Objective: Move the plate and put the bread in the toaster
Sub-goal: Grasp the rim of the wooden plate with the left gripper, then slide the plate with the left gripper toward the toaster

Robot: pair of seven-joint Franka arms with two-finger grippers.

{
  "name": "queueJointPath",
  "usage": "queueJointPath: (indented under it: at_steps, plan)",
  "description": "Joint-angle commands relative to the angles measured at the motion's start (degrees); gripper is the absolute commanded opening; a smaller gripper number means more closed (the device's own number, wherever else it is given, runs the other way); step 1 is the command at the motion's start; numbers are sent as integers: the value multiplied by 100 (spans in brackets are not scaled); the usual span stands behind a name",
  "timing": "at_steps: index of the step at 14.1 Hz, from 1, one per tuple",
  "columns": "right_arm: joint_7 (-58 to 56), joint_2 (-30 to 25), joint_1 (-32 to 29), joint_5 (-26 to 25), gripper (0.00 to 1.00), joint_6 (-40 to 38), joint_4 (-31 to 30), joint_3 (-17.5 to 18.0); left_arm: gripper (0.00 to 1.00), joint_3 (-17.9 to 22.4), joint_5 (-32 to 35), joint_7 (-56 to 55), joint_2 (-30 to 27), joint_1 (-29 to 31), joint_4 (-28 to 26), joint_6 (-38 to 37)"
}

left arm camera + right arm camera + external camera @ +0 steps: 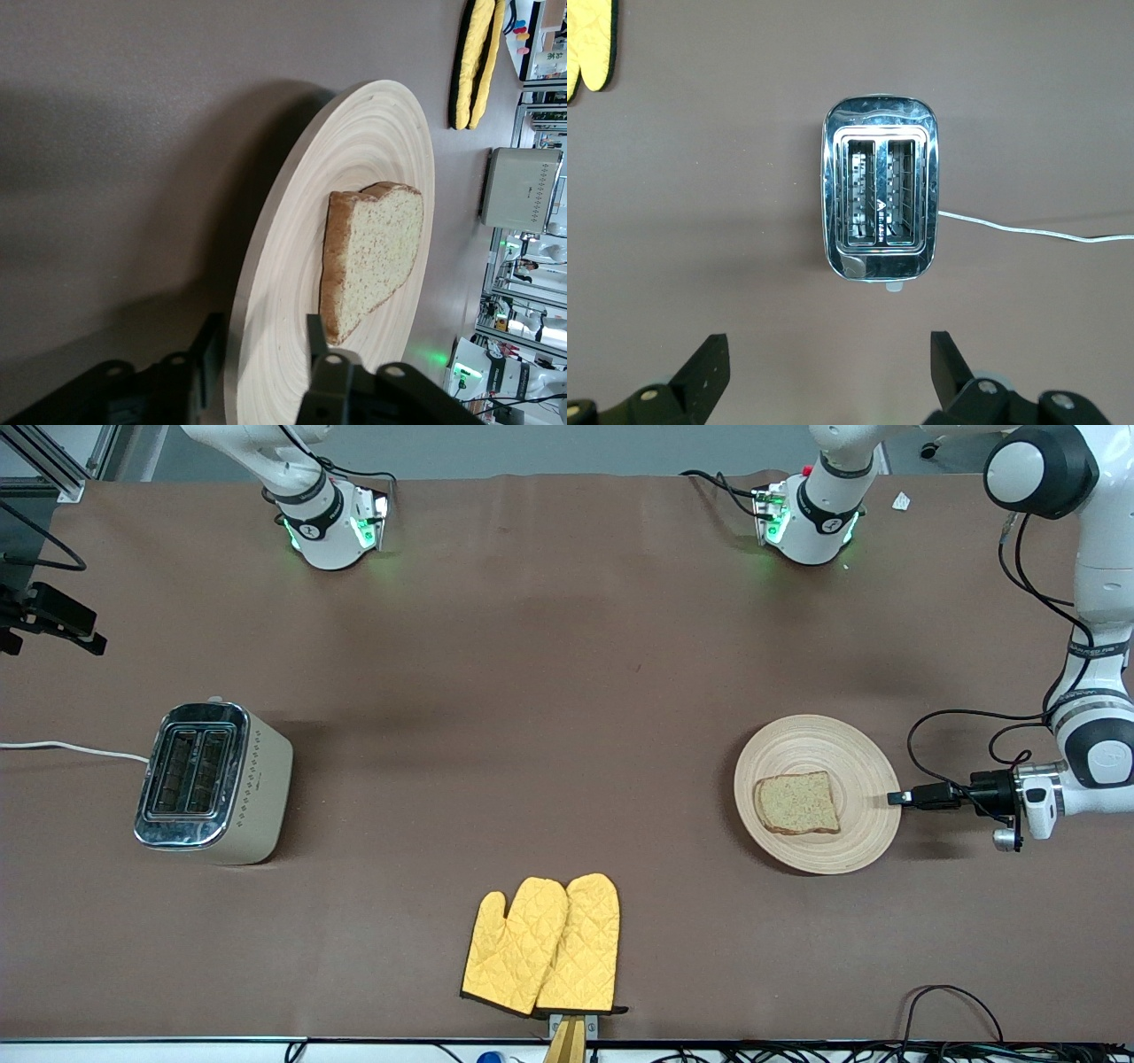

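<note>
The light wooden plate (833, 744) lies toward the left arm's end of the table with the brown bread slice (796, 803) on it. My left gripper (895, 798) is low at the plate's rim. In the left wrist view the left gripper (261, 332) is open, with one finger over the plate (354, 142) and one outside the rim, close to the bread (372, 252). The cream toaster (213, 779) stands toward the right arm's end, both slots empty. My right gripper (828, 372) is open and empty, high above the toaster (880, 199).
Two yellow oven mitts (545, 946) lie near the table's front edge, nearer the front camera than the plate and toaster. The toaster's white cord (71, 748) runs off toward the right arm's end. Black cables (952, 1001) lie at the front edge.
</note>
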Motion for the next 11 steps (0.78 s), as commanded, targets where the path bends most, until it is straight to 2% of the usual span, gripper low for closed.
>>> queueJointPath:
  at_steps: [1,3,7,9,11]
  plan:
    - [-7,-80,-37,70,100,-15,-56,14,9,-13,-17,249,117,-2,144,-2]
    - [-7,-80,-45,70,100,-15,-56,14,1,-13,-17,259,109,-11,152,-2]
    - [-7,-71,-45,70,100,-15,-56,14,0,-92,-25,259,39,-89,362,-37]
    - [-7,-80,-45,70,100,-15,-56,14,0,-310,62,425,-31,-151,661,-98]
    - [-7,-71,-45,70,100,-15,-56,14,0,-731,185,443,-163,-116,680,-195]
